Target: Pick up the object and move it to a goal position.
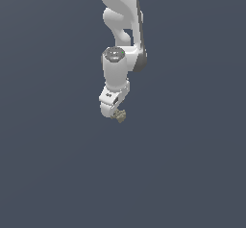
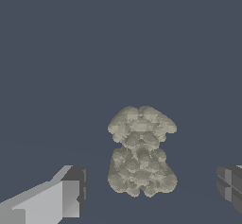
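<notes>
two grey finger pads (image 2: 71,197) loom closest in the wrist view, one at each side of the frame, spread wide with clear gaps to the lumpy khaki object (image 2: 141,152) lying between them. not touching it on either side. jaws spread, then, pinching nothing.

seen from the exterior view: white gripper (image 1: 116,111) hanging low from the arm (image 1: 122,20), the object (image 1: 120,116) peeking out as a tiny olive-tan lump right at the fingertips. resting on the dark surface (image 1: 57,174), apparently, though hard to tell height against a plain, featureless ground.

looks like the moment just ahead of closing, judged from how things lie; nothing lifted yet, goal position not visible anywhere.

risks from here: bumpy, irregular shape, wider at one end than the waist, so pads closing on a knob rather than a flat could twist it or squirt it sideways. so small that fingertips too high would pinch only the crown and lose it on the lift; too low and pads scrape the surface. off-centre closing would push it along first.
</notes>
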